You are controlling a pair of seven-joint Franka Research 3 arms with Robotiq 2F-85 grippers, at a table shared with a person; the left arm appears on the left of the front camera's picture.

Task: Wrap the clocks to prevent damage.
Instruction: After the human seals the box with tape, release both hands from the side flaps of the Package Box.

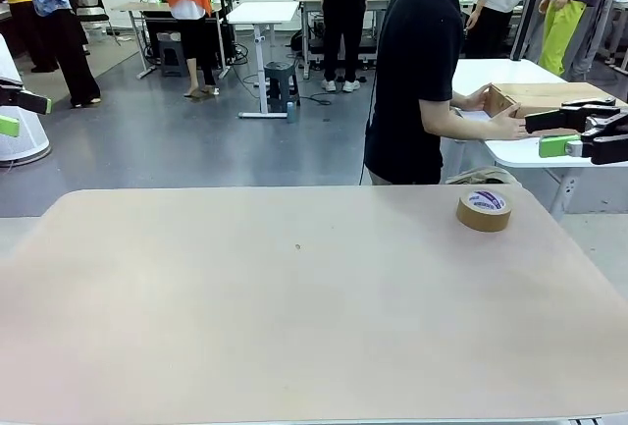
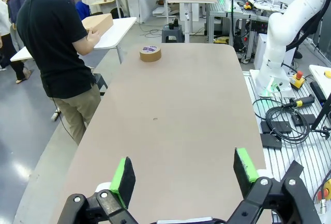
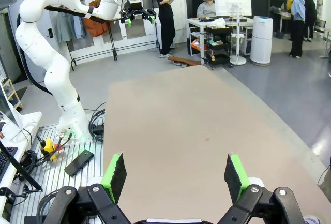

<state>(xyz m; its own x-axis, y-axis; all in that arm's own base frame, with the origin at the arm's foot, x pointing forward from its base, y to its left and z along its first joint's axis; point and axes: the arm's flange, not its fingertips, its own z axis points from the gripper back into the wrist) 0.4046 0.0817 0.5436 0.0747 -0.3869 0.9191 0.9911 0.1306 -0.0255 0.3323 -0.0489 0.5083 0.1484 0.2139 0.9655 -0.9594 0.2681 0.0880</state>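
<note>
Wide tan table [image 1: 294, 317] in front of us, and near its far right corner lies a roll of brown packing tape [image 1: 484, 209], flat on its side, with a white and blue label ring on top. From the left wrist camera, that same tape roll [image 2: 150, 53] sits at the far end of the tabletop, well apart from the left gripper [image 2: 183, 175], whose green-padded fingers are spread wide with nothing between them. Over on the other side, the right gripper [image 3: 173, 175] hangs above the tabletop too, fingers just as far apart, holding nothing. In the front view the right gripper [image 1: 579, 135] pokes in from the right edge, raised above the table. Beyond the far edge stands a person in a black shirt [image 1: 417, 72], turned to a white side table [image 1: 530, 150], both hands on a cardboard box [image 1: 535, 99] resting there; what is inside the box cannot be told. I can't make out any clock.
</note>
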